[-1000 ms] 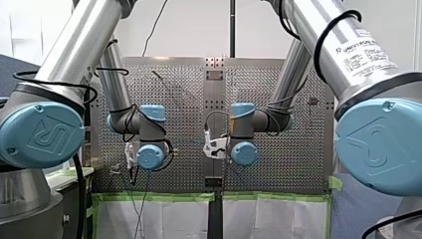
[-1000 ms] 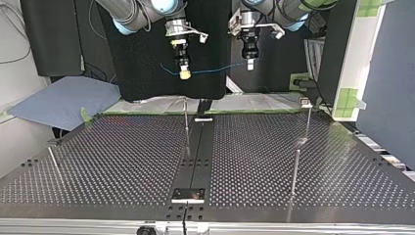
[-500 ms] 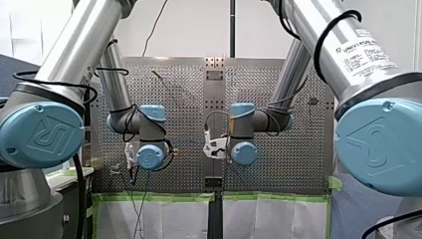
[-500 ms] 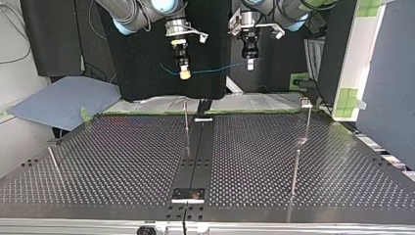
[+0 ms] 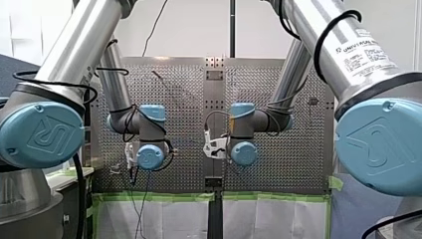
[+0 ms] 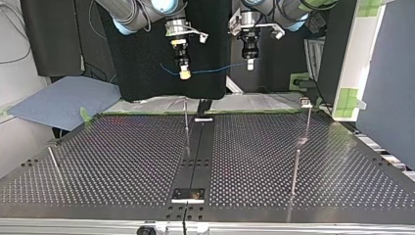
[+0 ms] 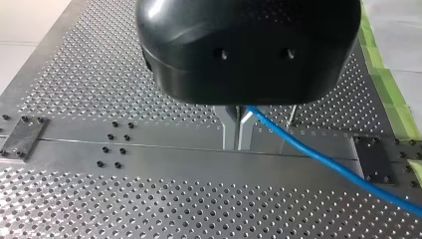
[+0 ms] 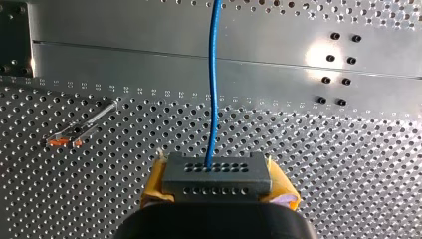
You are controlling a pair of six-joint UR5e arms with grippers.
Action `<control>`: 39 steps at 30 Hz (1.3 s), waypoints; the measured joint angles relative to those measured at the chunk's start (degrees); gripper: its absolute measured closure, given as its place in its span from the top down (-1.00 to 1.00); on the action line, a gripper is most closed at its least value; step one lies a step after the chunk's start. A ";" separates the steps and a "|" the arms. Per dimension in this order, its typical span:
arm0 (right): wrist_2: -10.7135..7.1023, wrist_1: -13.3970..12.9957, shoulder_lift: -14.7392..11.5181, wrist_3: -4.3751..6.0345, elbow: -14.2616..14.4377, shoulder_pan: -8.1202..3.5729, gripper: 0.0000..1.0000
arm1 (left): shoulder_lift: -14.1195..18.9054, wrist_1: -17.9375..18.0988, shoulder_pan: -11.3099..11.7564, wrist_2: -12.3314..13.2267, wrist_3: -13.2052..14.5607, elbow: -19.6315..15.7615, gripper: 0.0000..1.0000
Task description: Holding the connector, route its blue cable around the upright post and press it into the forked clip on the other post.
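Both up high: R gripper (image 6: 184, 74) & L gripper (image 6: 250, 64), blue cable (image 6: 215, 70) strung betw. them.
Near→far, top view: plain post (image 6: 295, 171), then clip post (image 6: 307, 117) & centre post (image 6: 186, 122); beyond, cable runs crosswise from connector (image 8: 217, 174), clamped in R's yellow pads (image 8: 152, 189), to L's fingers (image 7: 228, 130), pinched on it; L nearer clip post.

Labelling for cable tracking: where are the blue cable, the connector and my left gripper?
blue cable (image 8: 213, 74): right wrist view, straight run ahead of the connector.
connector (image 8: 217, 175): right wrist view, its grey holed face.
left gripper (image 7: 236, 142): left wrist view, midway between its metal fingertips.
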 joint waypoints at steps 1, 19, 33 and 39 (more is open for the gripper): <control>0.00 0.00 0.00 0.00 0.00 0.00 -1.00 | 0.00 0.00 0.00 0.00 0.00 0.00 -0.89; 0.00 0.00 -0.07 0.00 0.00 0.00 -1.00 | 0.27 -0.22 -0.02 0.17 0.00 0.15 -0.95; 0.00 2.86 -1.13 0.00 0.61 0.17 -1.00 | 0.61 -2.63 -0.17 0.35 0.00 0.35 -0.95; 0.00 2.90 -1.14 0.00 0.62 0.18 -1.00 | 0.61 -2.64 -0.17 0.35 0.00 0.35 -0.95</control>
